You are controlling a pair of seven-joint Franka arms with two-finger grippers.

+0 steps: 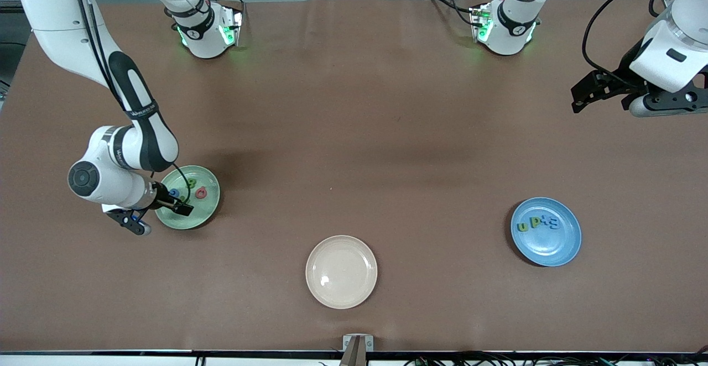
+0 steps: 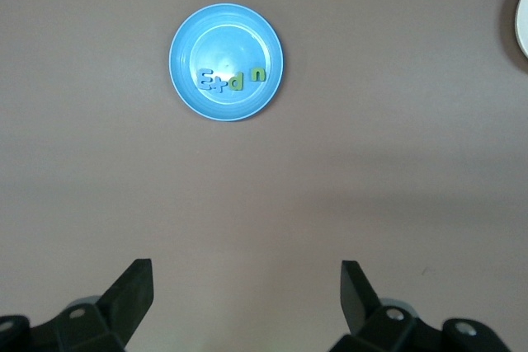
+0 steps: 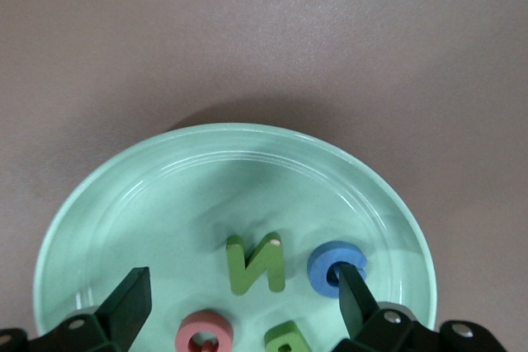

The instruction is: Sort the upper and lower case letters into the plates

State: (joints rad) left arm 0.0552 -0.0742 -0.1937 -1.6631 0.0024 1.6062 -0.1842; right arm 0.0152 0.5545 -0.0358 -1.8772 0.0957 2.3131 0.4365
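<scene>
- Over the mint green plate (image 1: 207, 211), toward the right arm's end of the table, I am holding my right gripper (image 3: 239, 307) low with its jaws spread wide and gripping nothing.
- Between those jaws a green N (image 3: 257, 263) is lying flat in the plate, its uprights running away from my wrist, so the jaws are already lining up to close across its width.
- Just beside one fingertip (image 3: 351, 286) a blue round letter (image 3: 330, 265) is sitting, and I cannot tell whether the tip is touching it; a pink round letter (image 3: 204, 333) and another green piece (image 3: 285, 337) are lying closer in under my wrist.
- Up at the left arm's end of the table my left gripper (image 2: 247, 290) is waiting in the air over bare tabletop (image 1: 354, 106), jaws wide and empty.
- Well apart from it, the blue plate (image 1: 564, 247) is carrying a row of small green and blue letters (image 1: 537, 223).
- Nearest the front camera, between the two sorting plates, the cream plate (image 1: 341, 294) is showing no letters, but I am judging the sorting still under way.
- My right arm is clearly the nearer one for anything in the green plate, my left for the blue.
</scene>
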